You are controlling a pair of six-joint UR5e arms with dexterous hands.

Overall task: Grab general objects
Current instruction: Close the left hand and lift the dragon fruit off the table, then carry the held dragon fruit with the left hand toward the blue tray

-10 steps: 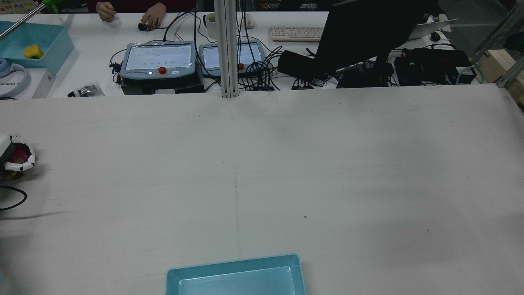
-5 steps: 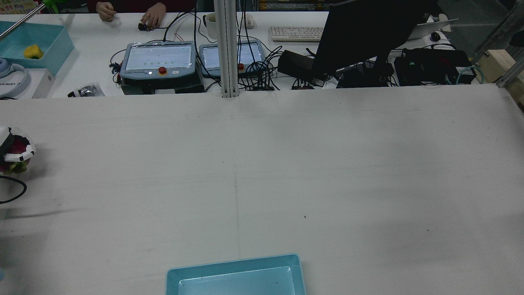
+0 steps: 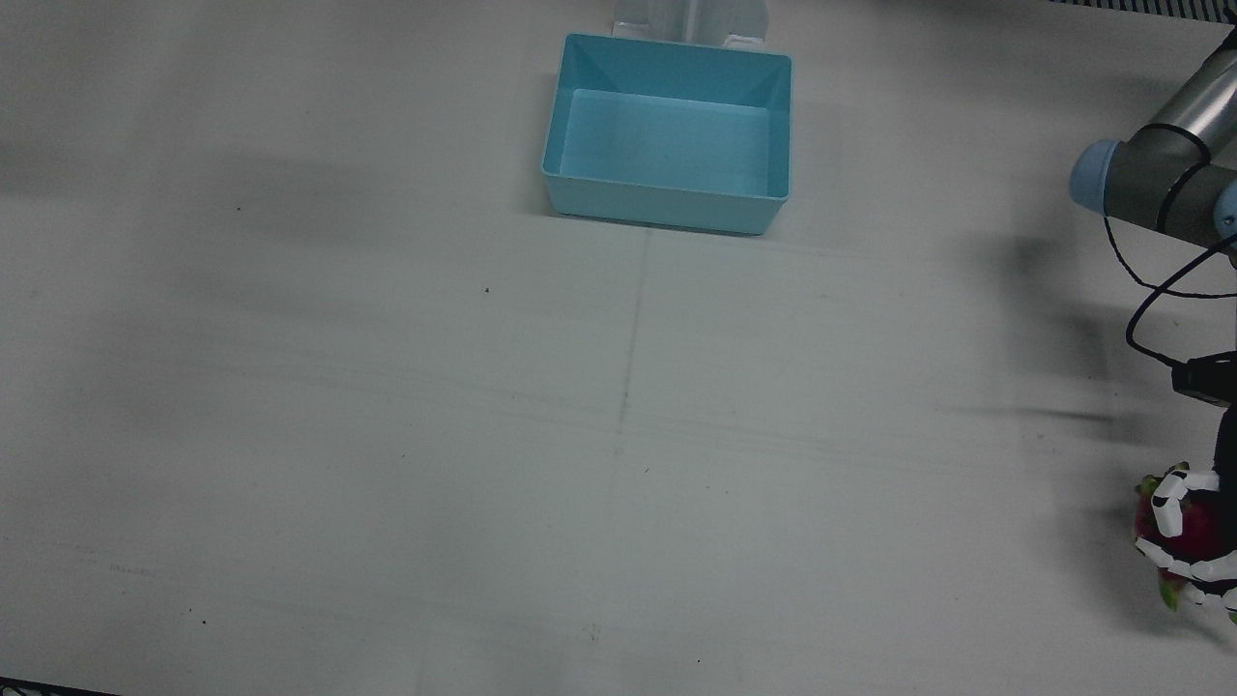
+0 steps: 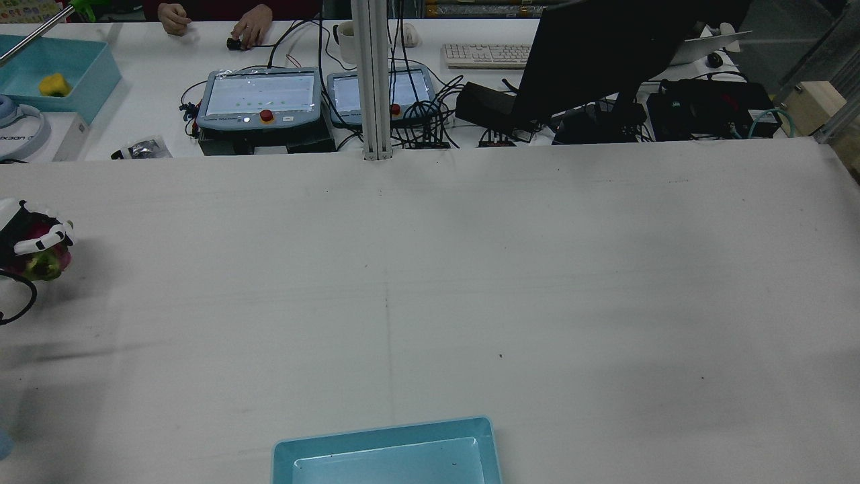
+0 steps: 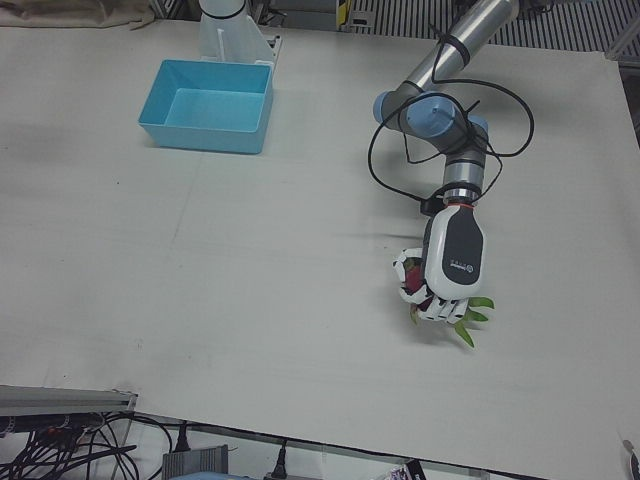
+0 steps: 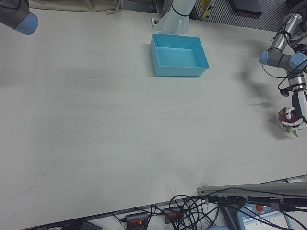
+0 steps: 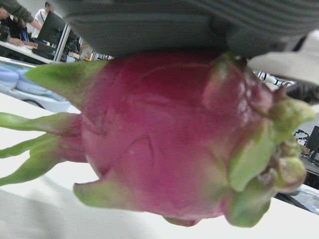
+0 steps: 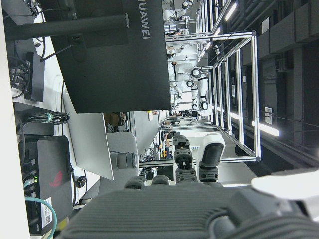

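Left-front view shows the left hand point(image 5: 447, 272) wrapped over a dragon fruit point(image 5: 470, 318), its white fingers point(image 5: 408, 282) curled round the pink body while the green leafy tips stick out beyond them. The fruit sits far from the blue bin point(image 5: 208, 92), well across the white table point(image 5: 200, 260) toward the operators' side and out to the robot's left of the bin. From the left hand's own camera the fruit fills the frame, pressed up under the palm; whether it has left the tabletop I cannot tell. The bin looks empty. Of the right hand point(image 8: 199, 209) only a dark base and a pale blur show in its own camera, but it is open and empty. The risk I see is slippage: the skin looks smooth and rounded, the scales are soft, and fingers bearing on a leaf rather than the body could let the fruit roll out during a carry toward the bin. Squeezing harder could bruise it.
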